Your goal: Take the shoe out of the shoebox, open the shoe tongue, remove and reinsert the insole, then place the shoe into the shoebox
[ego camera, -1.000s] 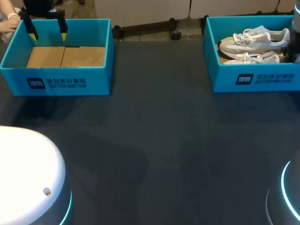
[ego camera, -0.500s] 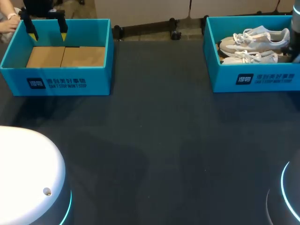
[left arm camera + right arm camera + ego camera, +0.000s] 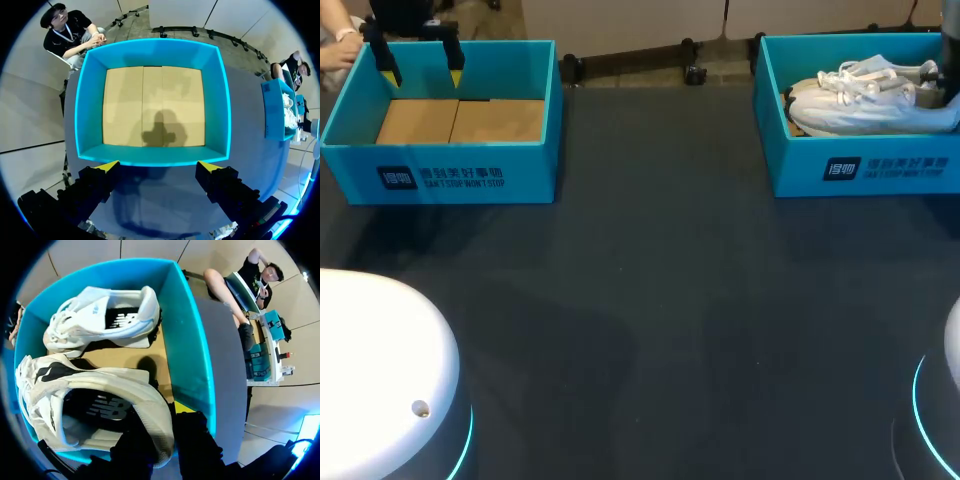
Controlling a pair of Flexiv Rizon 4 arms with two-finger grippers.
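Dark table (image 3: 650,300) spreads across the head view, with a blue shoebox at each far corner. Over on the left, the left shoebox (image 3: 440,175) shows only its brown cardboard floor. On the opposite side, the right shoebox (image 3: 860,165) holds two pale sneakers. The nearer sneaker (image 3: 100,395) sits tilted, partly above the box's front wall, with its heel toward the right gripper (image 3: 162,420). That gripper is clamped on the heel collar, one finger inside the shoe and the yellow-tipped one outside. The second sneaker (image 3: 107,317) sits upright on the box floor beyond the gripper. The left gripper (image 3: 156,170) hangs over the left shoebox's wall, fingers spread wide and holding nothing.
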